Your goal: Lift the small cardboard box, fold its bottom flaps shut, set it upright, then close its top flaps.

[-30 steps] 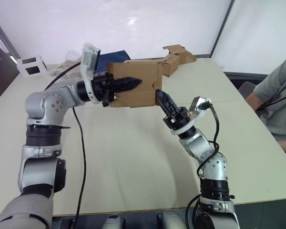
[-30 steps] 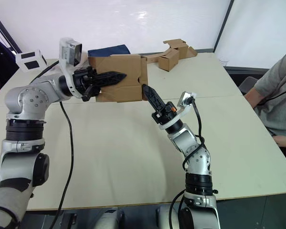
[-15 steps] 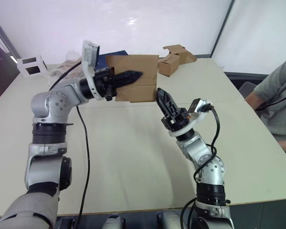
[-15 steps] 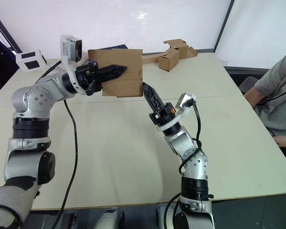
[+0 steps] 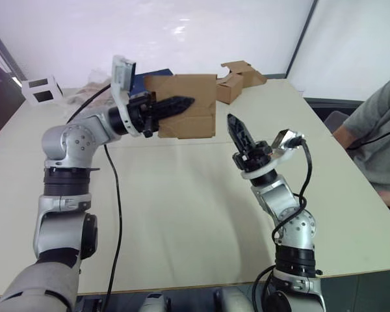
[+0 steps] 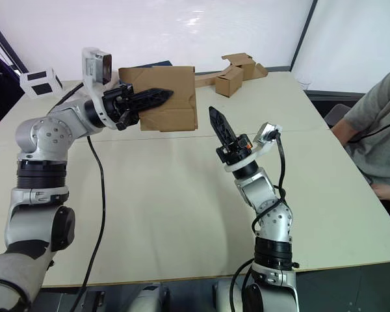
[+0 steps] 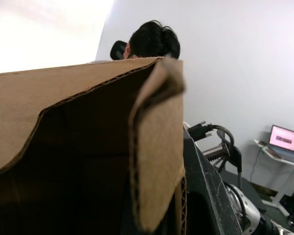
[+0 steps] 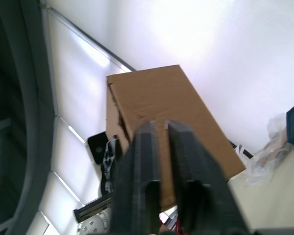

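Plain brown box (image 5: 188, 107); black claws; beige table (image 5: 182, 214).

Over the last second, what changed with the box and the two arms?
The left pincer raised the small cardboard box a little and turned it more upright, and still grips it above the table. The right pincer, which was touching the box's lower right corner, pulled back toward the robot's right and now stands clear of it. The other boxes did not move.
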